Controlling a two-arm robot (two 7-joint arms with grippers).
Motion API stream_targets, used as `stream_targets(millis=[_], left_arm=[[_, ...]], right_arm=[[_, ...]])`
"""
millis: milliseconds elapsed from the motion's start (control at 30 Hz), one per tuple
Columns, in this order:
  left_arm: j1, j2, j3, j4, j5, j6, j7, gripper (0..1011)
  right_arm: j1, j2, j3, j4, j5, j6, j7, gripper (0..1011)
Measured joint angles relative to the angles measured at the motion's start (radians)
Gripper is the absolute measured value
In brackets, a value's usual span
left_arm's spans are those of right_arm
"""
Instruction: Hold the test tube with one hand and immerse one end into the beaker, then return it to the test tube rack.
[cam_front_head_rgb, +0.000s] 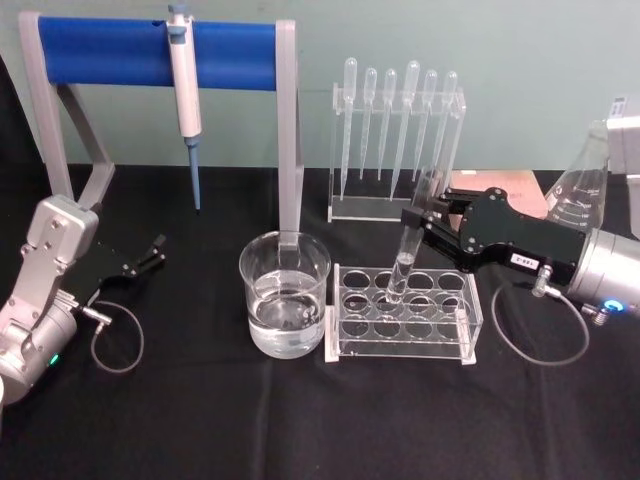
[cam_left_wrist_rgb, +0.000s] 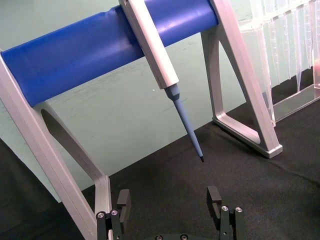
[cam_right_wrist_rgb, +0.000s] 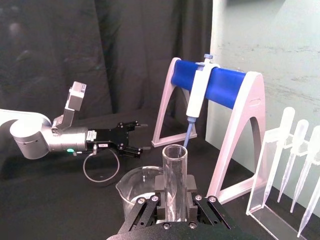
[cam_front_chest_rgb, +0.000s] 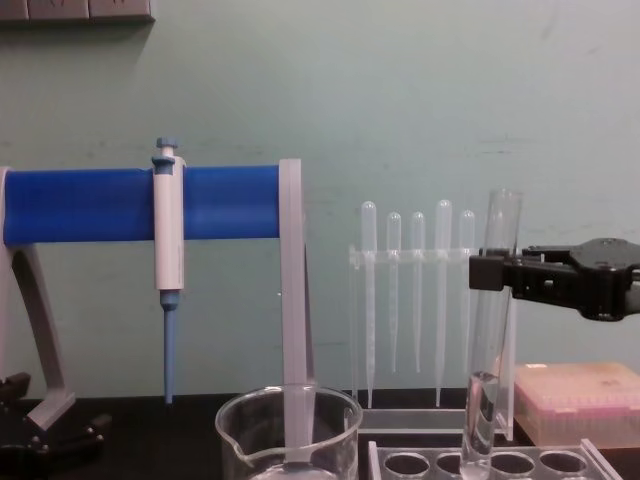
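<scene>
Glass tube (cam_front_head_rgb: 408, 250), clamped near its rim in the right hand (cam_front_head_rgb: 418, 226), stood partly in the rack (cam_front_head_rgb: 405, 312), beside the beaker (cam_front_head_rgb: 285, 293). Judged step: lifting out or returning; left hand (cam_front_head_rgb: 148, 256) idle, fingers apart.

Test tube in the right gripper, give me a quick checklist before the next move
1. Grip: right gripper shut on the test tube, clamped on its upper part: ok.
2. Tube attitude: nearly upright in the chest view: ok.
3. Tube bottom relative to the rack: at the level of the rack's holes; whether it is clear of them: cannot tell.
4. Beaker: upright left of the rack, holds liquid, mouth unobstructed: ok.
5. Left gripper: open, parked at far left, away from the beaker: ok.
</scene>
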Motion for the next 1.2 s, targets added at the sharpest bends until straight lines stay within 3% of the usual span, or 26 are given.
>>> stream_targets(millis=[800, 1200], left_arm=[[0.0, 0.0, 0.0, 0.0, 0.0, 0.0, 0.0, 1000], [0.0, 0.0, 0.0, 0.0, 0.0, 0.0, 0.0, 1000]], right_arm=[[0.001, -0.059, -0.029, 0.078, -0.087, -0.039, -0.009, 226], [-0.006, -0.078, -0.028, 0.107, -0.105, -0.046, -0.004, 225]])
